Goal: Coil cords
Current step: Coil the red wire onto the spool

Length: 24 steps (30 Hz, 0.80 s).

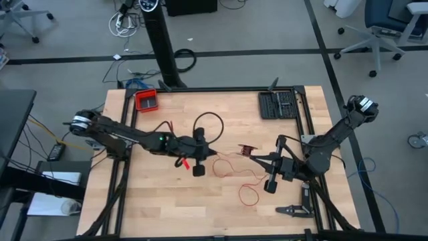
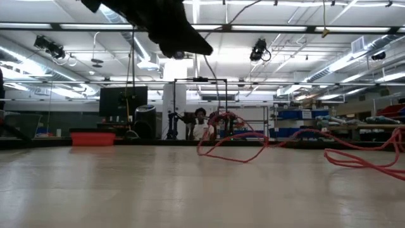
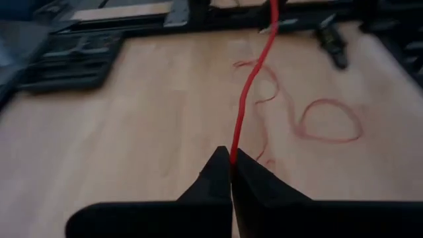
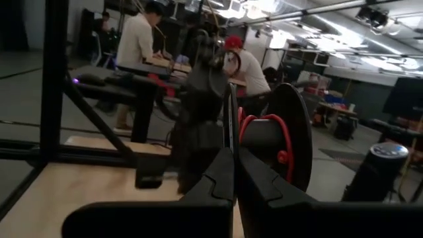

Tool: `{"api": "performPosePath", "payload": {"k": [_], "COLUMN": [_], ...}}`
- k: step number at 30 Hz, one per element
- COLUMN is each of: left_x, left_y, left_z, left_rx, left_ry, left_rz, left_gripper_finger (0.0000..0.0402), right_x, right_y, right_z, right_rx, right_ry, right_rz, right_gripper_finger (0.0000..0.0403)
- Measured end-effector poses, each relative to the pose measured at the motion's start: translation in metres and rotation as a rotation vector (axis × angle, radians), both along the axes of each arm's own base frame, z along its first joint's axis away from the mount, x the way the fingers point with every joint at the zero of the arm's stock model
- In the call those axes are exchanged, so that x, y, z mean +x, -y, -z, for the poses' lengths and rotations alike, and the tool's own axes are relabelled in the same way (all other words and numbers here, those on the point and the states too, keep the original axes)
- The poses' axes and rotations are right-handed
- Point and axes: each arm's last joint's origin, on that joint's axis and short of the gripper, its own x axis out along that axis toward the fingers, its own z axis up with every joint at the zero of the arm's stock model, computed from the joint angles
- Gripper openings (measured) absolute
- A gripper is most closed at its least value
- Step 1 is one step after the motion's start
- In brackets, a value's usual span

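Pinched between the closed fingers of the left claw (image 3: pixel 231 173), the thin red cord (image 3: pixel 246 99) rises taut from the tips. On the wooden tabletop (image 1: pixel 167 207), the rest of the cord (image 1: pixel 247 194) lies in loose loops between both claws. Near those loops, the right claw (image 1: pixel 257 158) is clamped shut on a small black spool (image 4: pixel 291 142) wound with red cord.

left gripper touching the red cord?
Touching. Left wrist view: the left gripper is shut, and the red cord runs straight out from between its fingertips, pinched there.
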Motion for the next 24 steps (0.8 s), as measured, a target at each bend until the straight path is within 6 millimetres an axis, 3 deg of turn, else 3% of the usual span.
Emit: {"api": "performPosePath", "payload": {"k": [5, 14, 24], "left_x": [-0.019, -0.044, -0.047], "left_y": [-0.006, -0.01, -0.011], "left_z": [-0.017, -0.053, -0.08], "left_rx": [0.035, 0.04, 0.121], "left_ry": [-0.027, 0.089, 0.304], "left_rz": [-0.051, -0.054, -0.015], "left_gripper_finger": [0.0, 0.0, 0.0], "right_x": [-0.007, -0.009, 0.006], "right_y": [-0.006, -0.009, 0.009], "right_z": [0.0, 0.015, 0.041], "right_rx": [0.017, 0.038, 0.168], "right_ry": [-0.007, -0.09, -0.217], "right_rz": [0.016, 0.058, 0.037], "right_gripper_finger": [0.0001, 0.0001, 0.0001]}}
